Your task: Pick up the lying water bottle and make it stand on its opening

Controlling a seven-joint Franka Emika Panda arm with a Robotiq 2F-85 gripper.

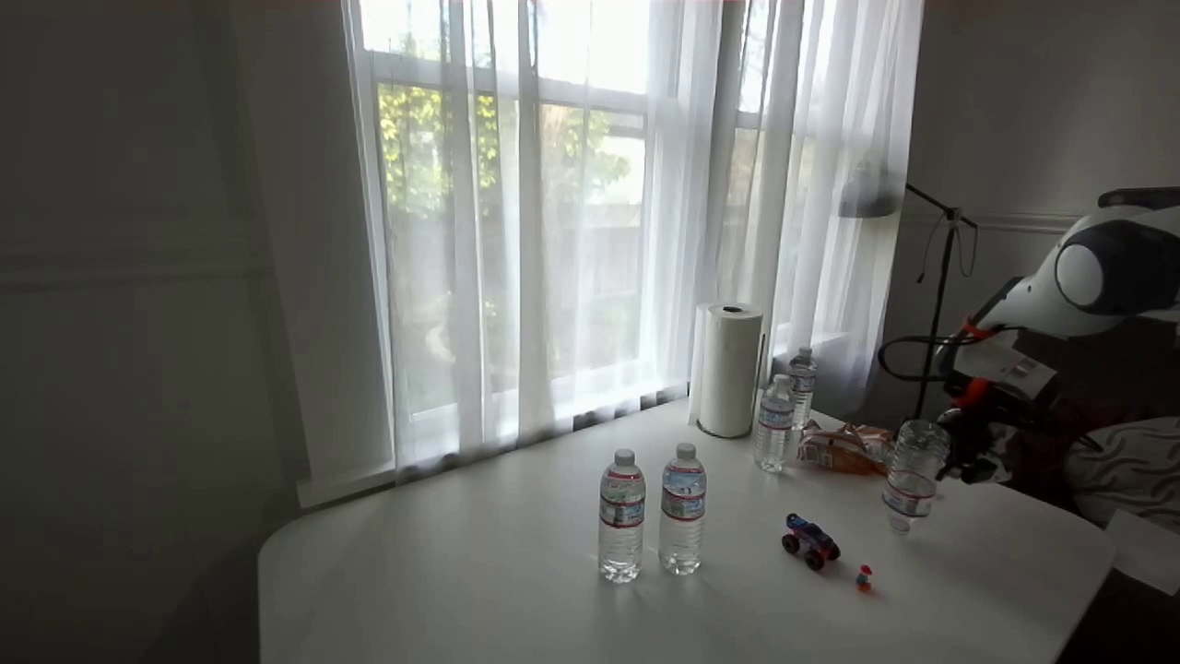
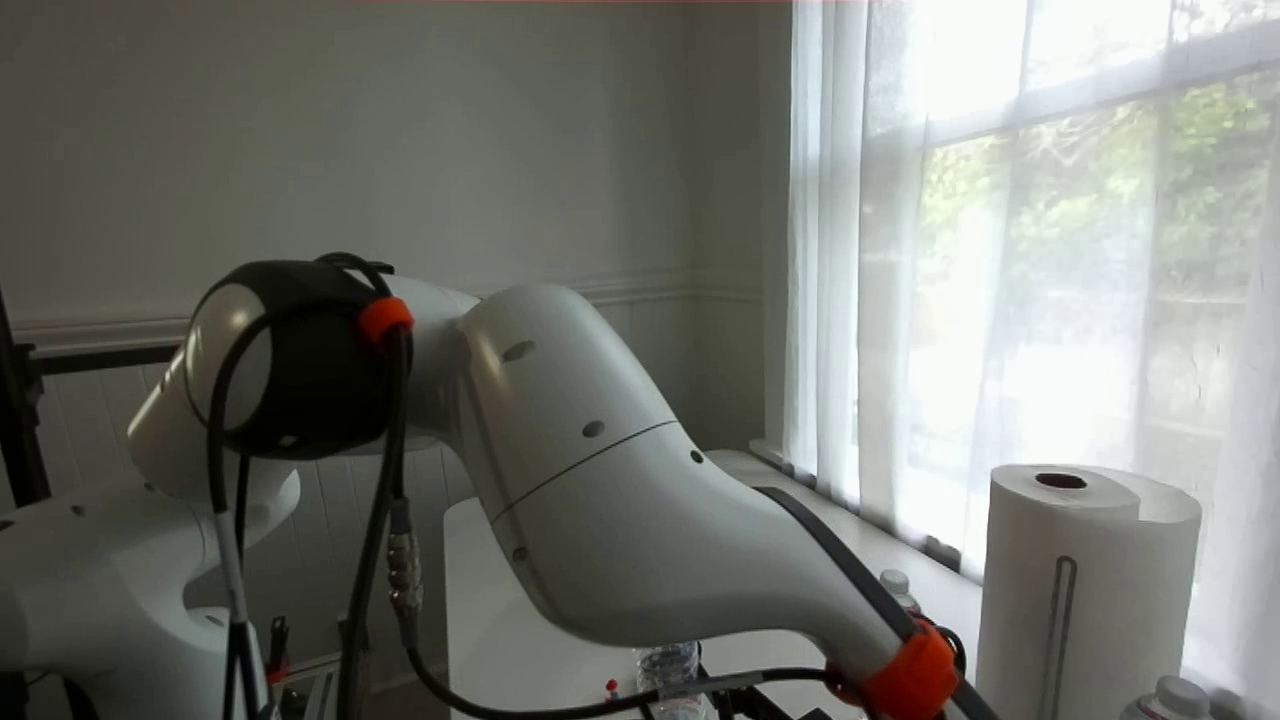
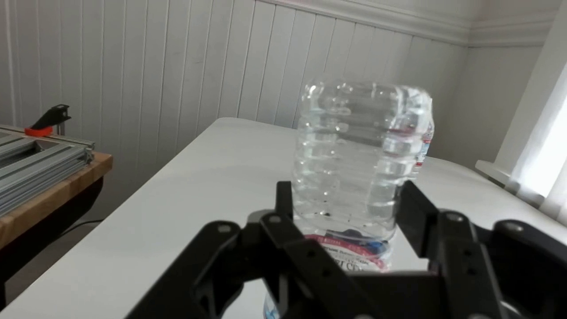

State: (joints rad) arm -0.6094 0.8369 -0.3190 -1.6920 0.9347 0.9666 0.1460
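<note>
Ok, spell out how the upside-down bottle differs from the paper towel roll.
The upside-down bottle is see-through with a red-edged label; the paper towel roll is plain, opaque white. The bottle is slimmer than the roll. The claw flanks the bottle in the wrist view; the roll stands apart, by the curtain. Both are taller than wide.

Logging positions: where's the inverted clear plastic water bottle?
An exterior view shows the inverted bottle at right, right of the blue-and-red toy truck; the black gripper flanks it in the wrist view.
</note>
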